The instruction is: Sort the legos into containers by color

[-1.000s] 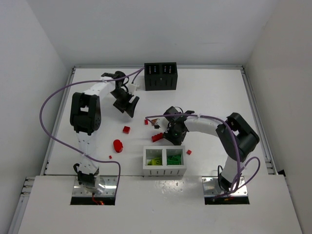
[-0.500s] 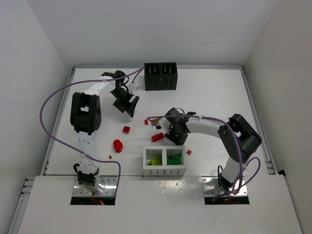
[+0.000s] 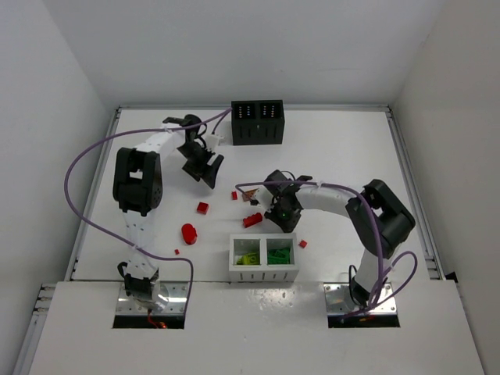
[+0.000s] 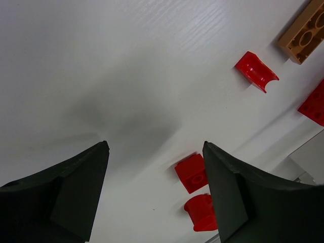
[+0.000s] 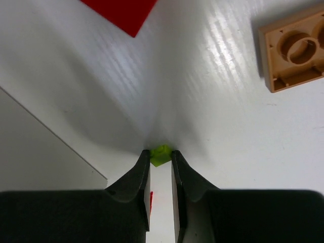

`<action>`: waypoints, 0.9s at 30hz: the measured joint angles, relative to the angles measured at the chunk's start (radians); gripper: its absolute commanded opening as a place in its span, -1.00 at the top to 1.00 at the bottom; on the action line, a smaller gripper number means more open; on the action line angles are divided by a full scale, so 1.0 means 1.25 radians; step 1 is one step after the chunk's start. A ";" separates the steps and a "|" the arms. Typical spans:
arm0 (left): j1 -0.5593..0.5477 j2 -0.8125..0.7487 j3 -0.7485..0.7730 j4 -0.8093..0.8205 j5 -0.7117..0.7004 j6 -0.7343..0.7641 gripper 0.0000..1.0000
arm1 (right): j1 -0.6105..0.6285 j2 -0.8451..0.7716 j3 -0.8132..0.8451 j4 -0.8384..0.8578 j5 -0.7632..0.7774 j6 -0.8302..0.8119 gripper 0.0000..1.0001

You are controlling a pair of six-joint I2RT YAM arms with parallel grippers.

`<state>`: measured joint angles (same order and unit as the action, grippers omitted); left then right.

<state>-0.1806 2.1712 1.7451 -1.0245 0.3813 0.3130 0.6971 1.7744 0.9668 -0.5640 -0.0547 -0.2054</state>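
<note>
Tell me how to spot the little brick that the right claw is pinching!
Find the white box near the front of the table; the right gripper points down just behind it. Pinched between its fingertips is a tiny lime green brick. It is much smaller than the tan brick and the red brick lying nearby, and it is the only one being held.

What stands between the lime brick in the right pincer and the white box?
Nothing visible does. The right pincer is shut on the lime brick just beyond the white box. Only bare table separates them, with red bricks off to either side.
</note>
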 measured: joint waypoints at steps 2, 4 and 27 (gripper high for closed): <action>0.000 -0.002 -0.016 0.014 0.004 0.000 -0.61 | -0.006 0.011 0.015 -0.014 0.003 0.000 1.00; 0.001 -0.005 -0.039 0.029 0.008 0.000 -0.61 | -0.014 0.022 0.030 -0.025 0.009 0.000 1.00; 0.065 -0.211 -0.277 0.295 0.019 -0.102 -0.95 | -0.105 0.112 0.399 -0.209 -0.060 -0.066 1.00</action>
<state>-0.0994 1.9068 1.3987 -0.6556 0.4046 0.1860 0.5659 1.9144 1.4651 -0.8257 -0.1299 -0.2874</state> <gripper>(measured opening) 0.879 0.167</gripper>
